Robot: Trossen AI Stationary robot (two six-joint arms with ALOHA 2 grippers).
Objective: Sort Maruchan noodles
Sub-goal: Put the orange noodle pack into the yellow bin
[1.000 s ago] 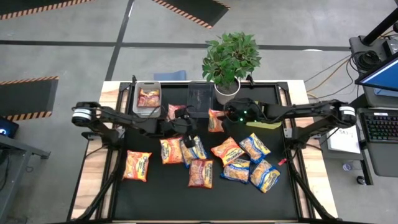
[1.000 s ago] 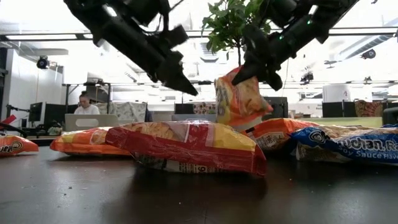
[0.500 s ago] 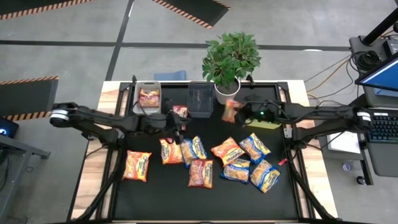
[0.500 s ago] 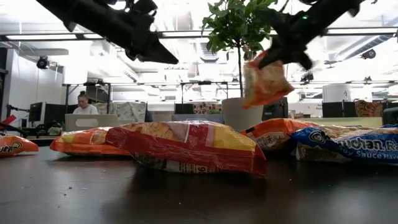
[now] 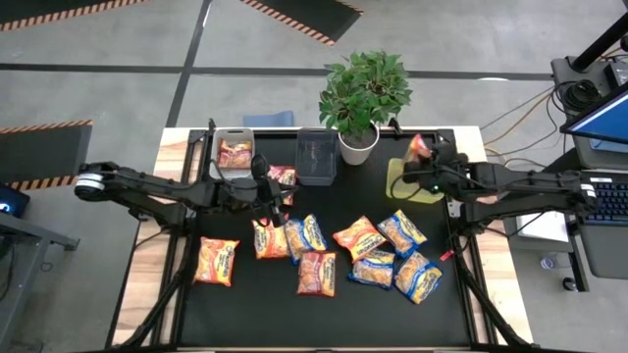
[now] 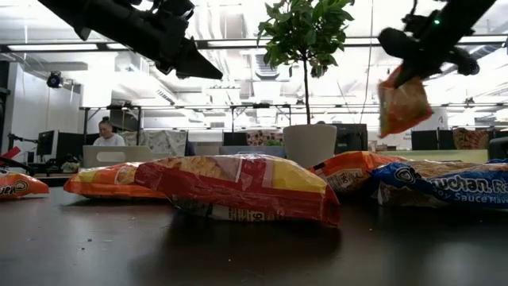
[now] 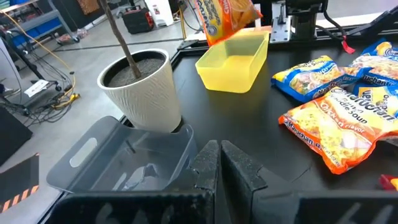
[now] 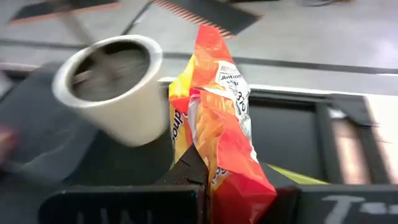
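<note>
Right hand (image 5: pixel 424 163) carried packet (image 5: pixel 418 148) over yellow bin (image 5: pixel 403 182).

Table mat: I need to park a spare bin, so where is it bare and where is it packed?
Bare: the front strip of the black mat, below the noodle packets. Crowded: the mat's middle, and the back edge with bins and plant pot.
</note>
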